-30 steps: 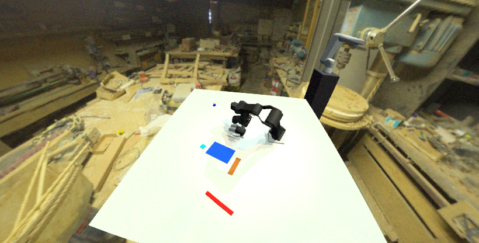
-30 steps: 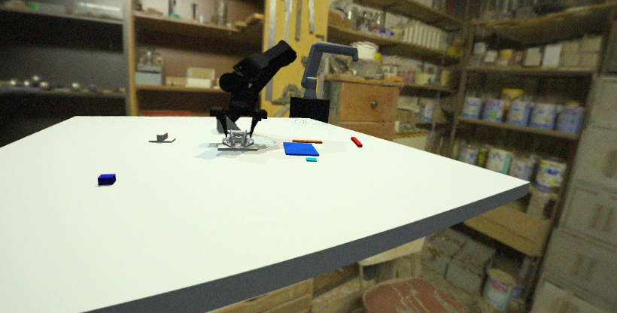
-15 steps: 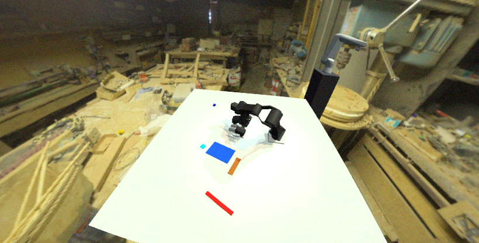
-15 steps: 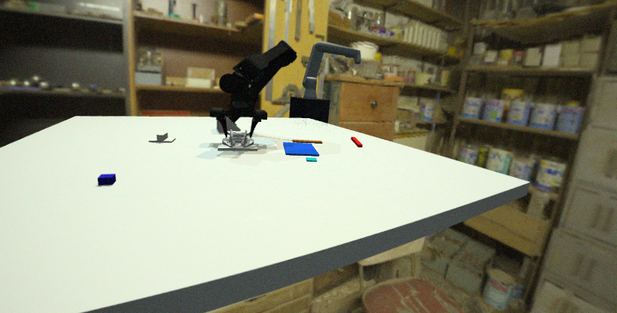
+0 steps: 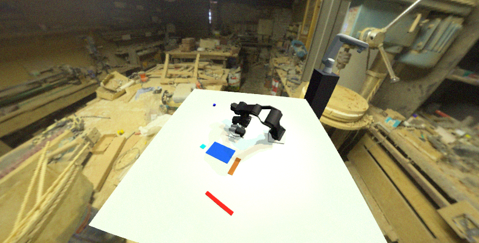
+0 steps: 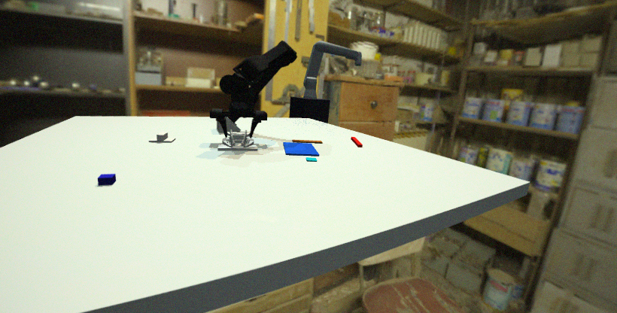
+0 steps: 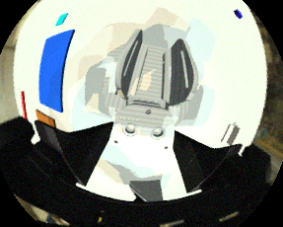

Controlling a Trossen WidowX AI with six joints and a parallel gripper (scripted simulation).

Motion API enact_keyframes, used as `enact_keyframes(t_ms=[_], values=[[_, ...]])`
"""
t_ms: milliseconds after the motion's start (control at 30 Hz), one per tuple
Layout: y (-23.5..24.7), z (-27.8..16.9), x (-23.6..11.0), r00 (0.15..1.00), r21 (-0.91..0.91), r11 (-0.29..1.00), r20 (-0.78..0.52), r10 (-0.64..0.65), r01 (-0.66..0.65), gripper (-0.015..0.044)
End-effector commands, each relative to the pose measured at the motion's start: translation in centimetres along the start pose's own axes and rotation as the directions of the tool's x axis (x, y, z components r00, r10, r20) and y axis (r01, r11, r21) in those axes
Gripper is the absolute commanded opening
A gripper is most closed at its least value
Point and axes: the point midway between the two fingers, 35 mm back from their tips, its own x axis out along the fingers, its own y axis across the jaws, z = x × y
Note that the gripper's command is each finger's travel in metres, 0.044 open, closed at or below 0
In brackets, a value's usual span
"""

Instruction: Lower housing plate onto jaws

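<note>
Well, fingers [image 5: 240, 131] [image 6: 256, 125] wide, gripping grey assembly [image 5: 232, 129] [image 6: 237, 141] [image 7: 143, 114].

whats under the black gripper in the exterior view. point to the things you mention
Below the gripper [image 6: 238, 134] sits a grey assembly [image 6: 237, 141] [image 7: 155, 86] on a flat grey base [image 6: 226, 149]. Whatever lies beneath that base is covered, and the pins inside the assembly cannot be made out.

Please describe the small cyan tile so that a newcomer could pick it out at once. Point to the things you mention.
On the white table [image 5: 284, 201] [image 6: 259, 224], find the large blue plate [image 5: 220, 152] [image 6: 300, 148] [image 7: 56, 71]. Just off its edge, on the side away from the orange strip [image 5: 234, 166] [image 6: 306, 141] [image 7: 45, 117], lies the cyan tile [image 5: 202, 146] [image 6: 311, 159] [image 7: 62, 19], far smaller than either.
</note>
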Motion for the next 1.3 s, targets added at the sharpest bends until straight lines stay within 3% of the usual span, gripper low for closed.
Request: enact_keyframes(t_ms=[0, 1267], values=[[0.05, -0.03, 0.21, 1.0, 0.005, 1.0, 0.0, 0.003, -0.003, 0.0351], [0.06, -0.03, 0.7, 1.0, 0.005, 1.0, 0.0, 0.004, -0.004, 0.0351]])
